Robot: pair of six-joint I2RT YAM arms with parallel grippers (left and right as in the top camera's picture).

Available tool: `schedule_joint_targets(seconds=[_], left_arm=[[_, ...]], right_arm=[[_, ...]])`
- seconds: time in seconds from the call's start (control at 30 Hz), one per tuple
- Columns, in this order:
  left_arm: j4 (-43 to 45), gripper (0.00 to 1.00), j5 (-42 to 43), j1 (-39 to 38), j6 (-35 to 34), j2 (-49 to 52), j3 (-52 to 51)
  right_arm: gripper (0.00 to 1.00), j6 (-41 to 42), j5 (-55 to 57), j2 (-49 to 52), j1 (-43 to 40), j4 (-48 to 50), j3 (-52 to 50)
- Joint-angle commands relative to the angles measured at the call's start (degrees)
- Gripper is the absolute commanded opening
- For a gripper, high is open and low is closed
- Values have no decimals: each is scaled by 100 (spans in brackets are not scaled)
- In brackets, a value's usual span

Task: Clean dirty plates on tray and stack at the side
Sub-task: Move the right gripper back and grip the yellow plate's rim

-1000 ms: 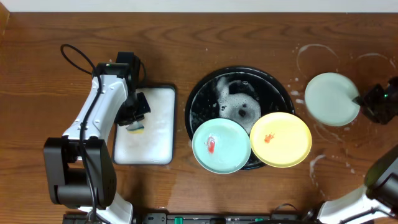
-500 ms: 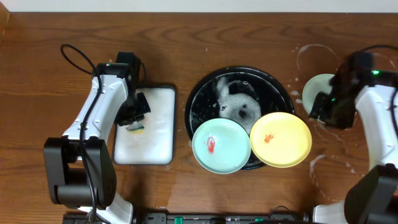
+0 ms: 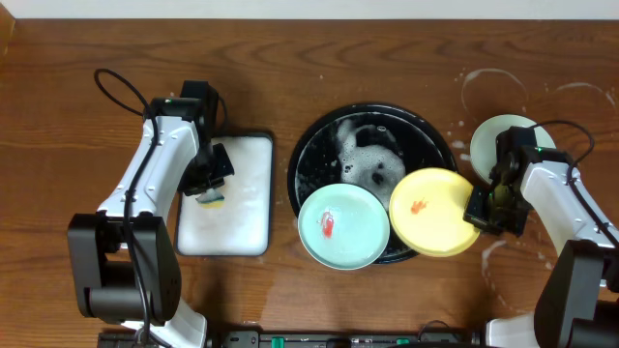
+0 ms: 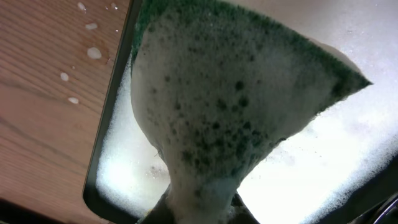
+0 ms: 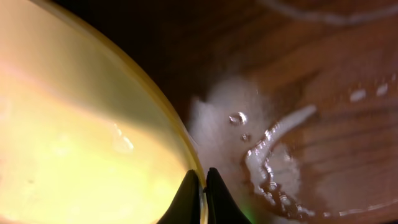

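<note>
The black tray holds foam, with two dirty plates leaning over its front rim. One is a mint-green plate with a red smear, the other a yellow plate with a red smear. My right gripper is shut on the yellow plate's right rim; the right wrist view shows the rim pinched between the tips of that gripper. Another mint-green plate lies on the side, partly hidden by my right arm. My left gripper is shut on a foamy green sponge.
A white rectangular tray with a black rim and soap foam lies under the left gripper. Whitish soapy rings and splashes mark the wood at the right of the black tray.
My right arm swung from the table's right edge to the yellow plate and shut on its right rim. The yellow plate tilted slightly. The left arm has not moved.
</note>
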Motion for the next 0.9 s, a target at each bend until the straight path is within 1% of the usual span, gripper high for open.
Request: schedule_joint_targets(seconds=[0.0, 0.1, 0.2, 0.27, 0.37, 0.47, 0.67, 0.7, 0.73, 0.77, 0.8, 0.87], left_arm=[[-13, 8, 0, 17, 35, 22, 26], [-11, 8, 63, 17, 37, 22, 26], [9, 8, 214, 17, 37, 22, 26], [11, 8, 229, 17, 37, 22, 26], [9, 8, 229, 17, 39, 22, 26], [9, 8, 232, 17, 109, 22, 26], [7, 8, 234, 17, 238, 20, 26], [7, 8, 232, 17, 280, 20, 26], [7, 8, 232, 17, 297, 20, 26], [2, 8, 234, 17, 319, 20, 26], [-11, 8, 234, 17, 321, 20, 26], [-28, 8, 234, 17, 341, 20, 26]], right_arm=[[1, 22, 28, -76, 39, 120, 284], [1, -219, -345, -160, 50, 402, 533], [1, -566, -1261, -225, 52, 1058, 651], [1, -634, -1738, -216, 96, 1547, 649], [1, -632, -1799, -103, 330, 2210, 629], [1, -627, -1797, 308, 866, 2894, 627], [1, -636, -1349, 1071, 1436, 3578, 629], [3, -634, -1349, 1137, 1475, 3641, 629], [12, -643, -1344, 1178, 1502, 3685, 629], [19, -743, -1279, 1180, 1513, 3696, 634], [21, -828, -1167, 1161, 1510, 3652, 671], [25, -984, -1025, 1058, 1456, 3259, 929]])
